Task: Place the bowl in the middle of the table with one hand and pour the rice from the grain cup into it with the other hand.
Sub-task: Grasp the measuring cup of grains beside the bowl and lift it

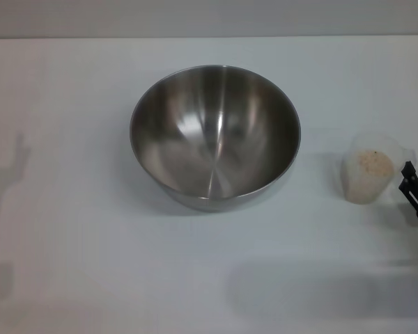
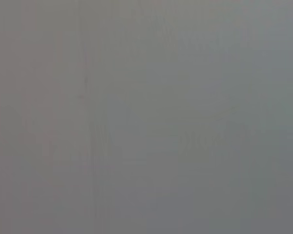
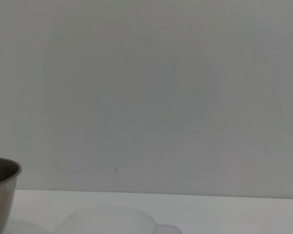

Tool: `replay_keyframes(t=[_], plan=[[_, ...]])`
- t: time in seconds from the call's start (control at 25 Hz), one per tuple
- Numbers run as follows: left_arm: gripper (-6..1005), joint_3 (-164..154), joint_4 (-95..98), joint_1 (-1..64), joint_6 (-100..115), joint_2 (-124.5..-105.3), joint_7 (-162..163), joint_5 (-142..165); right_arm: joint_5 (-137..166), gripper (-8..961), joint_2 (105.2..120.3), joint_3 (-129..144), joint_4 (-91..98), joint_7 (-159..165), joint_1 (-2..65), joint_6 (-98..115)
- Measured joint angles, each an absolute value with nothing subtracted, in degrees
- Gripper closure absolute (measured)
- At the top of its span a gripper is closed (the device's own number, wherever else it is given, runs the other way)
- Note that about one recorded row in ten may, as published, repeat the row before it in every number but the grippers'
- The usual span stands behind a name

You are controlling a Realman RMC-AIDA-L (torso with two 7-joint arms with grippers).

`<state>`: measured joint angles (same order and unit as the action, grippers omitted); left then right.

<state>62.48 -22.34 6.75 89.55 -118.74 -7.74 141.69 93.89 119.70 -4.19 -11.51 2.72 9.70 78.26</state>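
The bowl [image 1: 215, 136] sits upright near the middle of the table [image 1: 70, 209], its shiny inside bare of any grains. To its right, well apart from it, stands the grain cup [image 1: 370, 169], upright on the tabletop, with the rice [image 1: 373, 165] filling it to a pale beige mound below the rim. Just beside the cup, at the right edge of the head view, a black piece of the right gripper [image 1: 414, 191] reaches in; it lies close to the cup's right side, and whether it touches the cup cannot be made out. Only that small part shows, so it cannot be told whether this pincer is released or clenched.

The left gripper appears in no picture; only a faint shadow lies on the table at the far left of the head view.

The right wrist view looks low across the table: it catches the bowl's rim and outer wall [image 3: 2, 192] at one edge and the blurred, translucent rim of the cup [image 3: 112, 220] close to the camera, with a plain pale wall [image 3: 151, 97] behind. The rice does not show there. The left wrist view gives only a flat grey field with nothing to pick out.
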Motion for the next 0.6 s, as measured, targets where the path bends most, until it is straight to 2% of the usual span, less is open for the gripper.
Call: replay_keyframes(t=[0.6], plan=[[154,62.2,-22.4,4.9,90.8,-118.74,-7.7,141.6,93.8,133,119.61,-4.4,-11.0,2.7,11.2,77.5]])
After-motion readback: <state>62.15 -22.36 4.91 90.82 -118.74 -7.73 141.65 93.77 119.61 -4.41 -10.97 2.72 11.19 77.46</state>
